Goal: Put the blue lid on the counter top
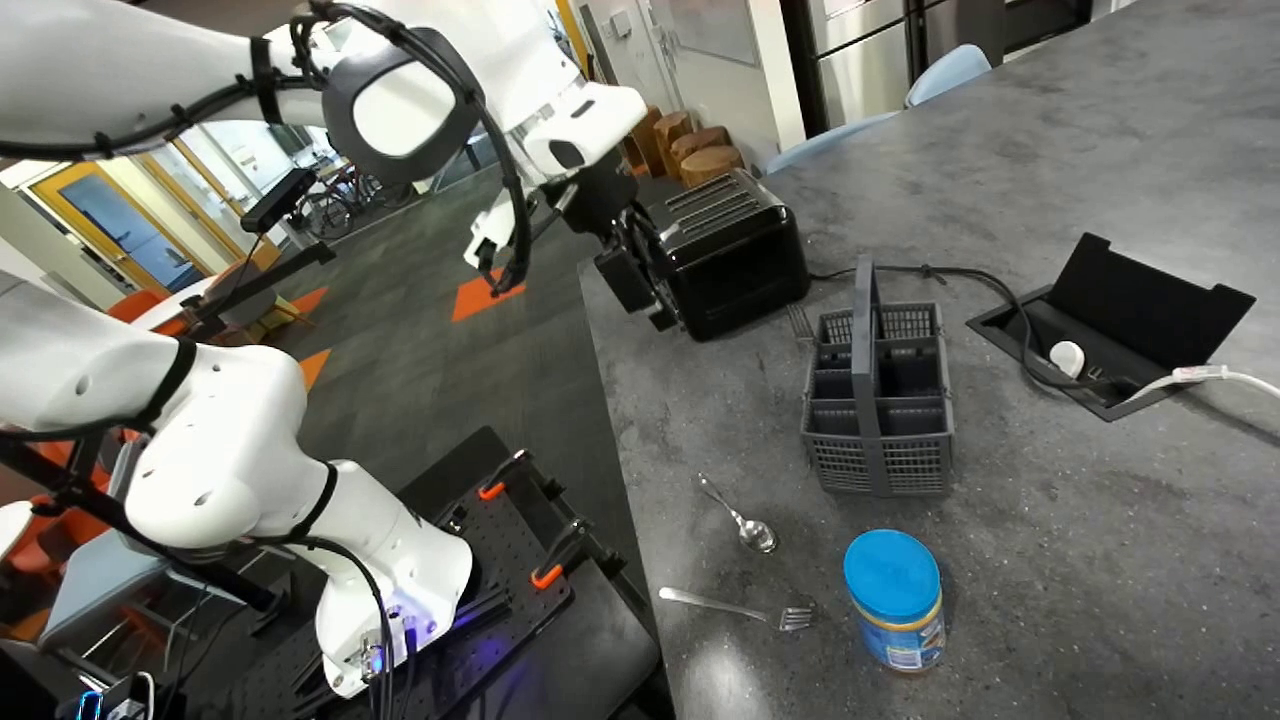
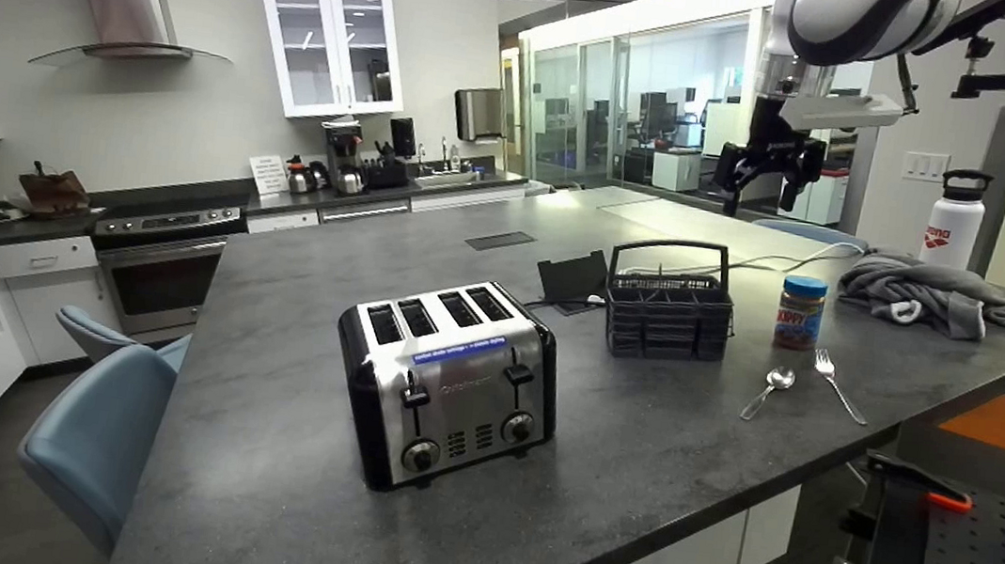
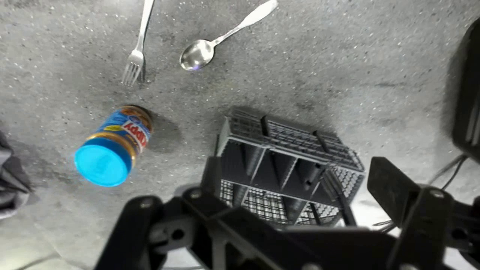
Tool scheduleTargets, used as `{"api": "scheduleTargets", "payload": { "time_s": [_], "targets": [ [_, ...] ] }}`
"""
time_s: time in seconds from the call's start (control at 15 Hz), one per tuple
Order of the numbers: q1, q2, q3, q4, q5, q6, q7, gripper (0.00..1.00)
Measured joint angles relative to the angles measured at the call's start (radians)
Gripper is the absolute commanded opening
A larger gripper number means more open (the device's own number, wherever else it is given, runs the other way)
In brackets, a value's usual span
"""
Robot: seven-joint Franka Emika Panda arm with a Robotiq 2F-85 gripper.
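The blue lid (image 1: 892, 575) sits on top of the upright small jar (image 1: 905, 645) with a blue label. The lid also shows in an exterior view (image 2: 805, 285) and at the left of the wrist view (image 3: 100, 163). The jar stands on the dark grey counter top (image 1: 1120, 520), which also shows in an exterior view (image 2: 632, 472) and the wrist view (image 3: 337, 56). My gripper (image 2: 760, 203) is in the air above the counter, apart from the lid. In the wrist view its fingers (image 3: 294, 167) are wide apart with nothing held between them.
A grey cutlery basket (image 3: 292, 140) with a tall handle stands beside the jar, below my gripper. A spoon (image 1: 757, 535) and a fork (image 1: 720, 604) lie near the jar. A toaster (image 2: 451, 399), a grey cloth (image 2: 926, 297), a white bottle (image 2: 954, 225) and an open outlet box (image 1: 1110, 330) are on the counter.
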Motion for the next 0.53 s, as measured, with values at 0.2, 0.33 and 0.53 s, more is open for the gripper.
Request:
{"api": "scheduleTargets", "payload": {
  "time_s": [0.2, 0.33, 0.53],
  "targets": [
    [-0.021, 0.085, -0.109, 0.062, 0.079, 0.022, -0.052, 1.00],
    [-0.026, 0.157, -0.172, 0.112, 0.161, 0.033, -0.109, 1.00],
    [-0.043, 0.270, -0.227, 0.186, 0.244, 0.032, -0.143, 1.00]
  ]
}}
